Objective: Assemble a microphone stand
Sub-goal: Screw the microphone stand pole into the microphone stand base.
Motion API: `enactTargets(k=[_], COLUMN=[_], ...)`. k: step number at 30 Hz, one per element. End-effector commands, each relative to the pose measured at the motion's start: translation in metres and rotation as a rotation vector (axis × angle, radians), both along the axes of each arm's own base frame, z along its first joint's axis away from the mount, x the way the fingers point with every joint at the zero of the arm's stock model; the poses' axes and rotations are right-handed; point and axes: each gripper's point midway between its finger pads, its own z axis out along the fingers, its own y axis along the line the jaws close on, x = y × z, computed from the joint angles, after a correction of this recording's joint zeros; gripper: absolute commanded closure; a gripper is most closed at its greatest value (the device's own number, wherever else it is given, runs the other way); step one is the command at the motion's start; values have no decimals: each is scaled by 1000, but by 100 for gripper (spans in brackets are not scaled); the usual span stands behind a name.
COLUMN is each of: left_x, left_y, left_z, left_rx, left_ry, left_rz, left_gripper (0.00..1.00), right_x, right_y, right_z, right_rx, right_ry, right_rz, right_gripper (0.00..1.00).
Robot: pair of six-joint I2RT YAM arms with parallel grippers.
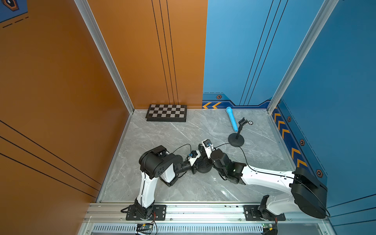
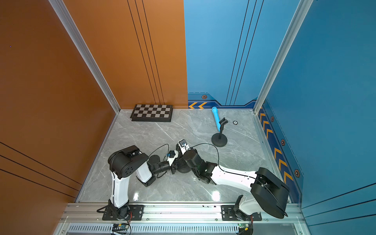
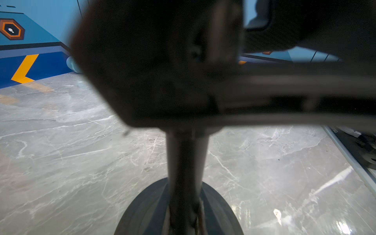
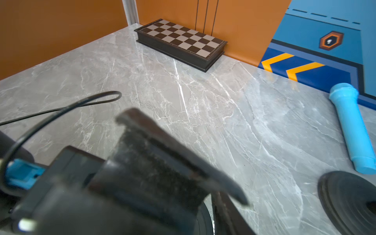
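While left tool (image 1: 195, 166) clamps stand pole (image 3: 186, 162) mid-table, right tool (image 1: 203, 156) gape unclear (marble (image 1: 162, 138) open toward chessboard (image 1: 166, 113)).

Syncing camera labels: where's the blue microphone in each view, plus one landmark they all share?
In a top view: blue microphone lies flat, right of centre, near the back wall.
In a top view: same spot, drawn slightly further left.
Left wrist: apparently only its head shows, beside a chevron.
Right wrist: whole length shows, tail near the round black base.
Landmark: orange chevrons by its head.
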Motion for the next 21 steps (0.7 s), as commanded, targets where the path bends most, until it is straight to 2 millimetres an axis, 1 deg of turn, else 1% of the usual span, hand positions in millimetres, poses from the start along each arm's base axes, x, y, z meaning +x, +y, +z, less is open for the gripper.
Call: enactTargets(k=[1,3,5,8,9,11,12,13,14,16,18,20,21], left_x=[-12,-12,-12,-13,-13,-13,-12,-12,-12,-11,-11,-11,-10], left_y=[16,16,16,15,15,15,15,16,16,17,17,17,17], left_z=[-69,-70,-71,-76,-77,-77,-76,-75,-75,-74,-74,-74,-74], left_rx=[177,181,184,190,190,192,191,191,191,190,187,186,186], left_ry=[205,203,200,212,213,212,209,206,206,207,210,215,216], left_rz=[37,39,35,30,29,32,36,39,41,46,47,50,54], left_gripper=[87,87,87,87,87,87,87,87,86,86,86,86,86], right_x=[-26,-28,-24,-12,-7,1,4,8,9,10,5,-3,-6], right_y=[14,14,12,11,11,10,10,7,5,-5,-16,-32,-44], right_z=[1,4,7,9,10,10,10,9,7,4,-1,-4,-5], right_rx=[-14,1,14,10,8,6,6,-2,-4,-11,-26,-48,-40], right_ry=[72,75,86,82,75,64,60,46,40,5,-35,-92,-109], right_rz=[320,401,443,443,430,389,358,305,265,125,-38,-235,-352], right_gripper=[51,50,50,52,56,74,81,88,91,97,99,100,100])
